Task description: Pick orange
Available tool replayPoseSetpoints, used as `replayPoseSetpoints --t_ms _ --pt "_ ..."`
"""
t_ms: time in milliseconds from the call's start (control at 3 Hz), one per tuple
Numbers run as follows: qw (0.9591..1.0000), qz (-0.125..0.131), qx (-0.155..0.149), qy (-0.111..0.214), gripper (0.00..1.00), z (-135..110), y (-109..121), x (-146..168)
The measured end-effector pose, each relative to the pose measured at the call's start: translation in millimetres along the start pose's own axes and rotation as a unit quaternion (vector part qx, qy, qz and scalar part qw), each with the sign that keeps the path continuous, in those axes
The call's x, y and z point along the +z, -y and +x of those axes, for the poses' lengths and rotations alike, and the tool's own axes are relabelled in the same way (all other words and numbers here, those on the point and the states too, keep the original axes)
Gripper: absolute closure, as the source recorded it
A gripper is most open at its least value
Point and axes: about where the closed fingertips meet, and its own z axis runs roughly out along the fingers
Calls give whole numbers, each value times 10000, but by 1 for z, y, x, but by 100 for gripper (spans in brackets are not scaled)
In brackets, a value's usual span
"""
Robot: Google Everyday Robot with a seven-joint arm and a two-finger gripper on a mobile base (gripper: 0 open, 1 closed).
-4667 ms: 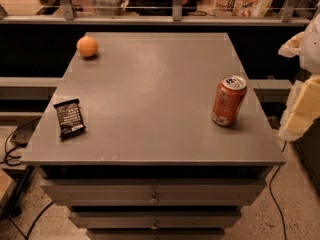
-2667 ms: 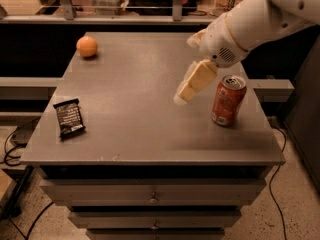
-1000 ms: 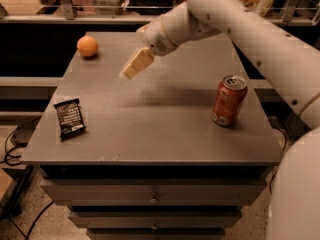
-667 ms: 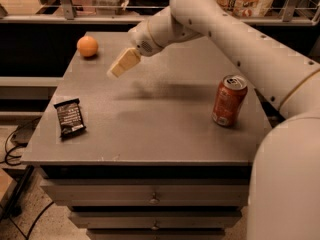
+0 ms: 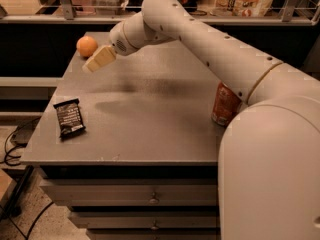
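The orange (image 5: 87,46) is a small round fruit at the far left corner of the grey table (image 5: 150,129). My gripper (image 5: 96,60) hangs above the table just right of and slightly in front of the orange, close to it but apart from it. The white arm reaches in from the right across the table.
A black snack packet (image 5: 69,118) lies near the table's front left. An orange-red soda can (image 5: 224,104) stands at the right, partly hidden by my arm. Drawers (image 5: 150,199) sit below the table top. Shelves with goods run behind.
My gripper has moved from the table's right side, past the soda can, leftward and farther back to just beside the orange. The orange, can and packet have not moved.
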Motion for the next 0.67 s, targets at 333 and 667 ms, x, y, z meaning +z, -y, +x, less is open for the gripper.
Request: replayPoseSetpoints --t_ms 333,667 --pt "9997 39 13 227 0 -6 4 14" --pt "9983 109 122 552 0 -10 12 33"
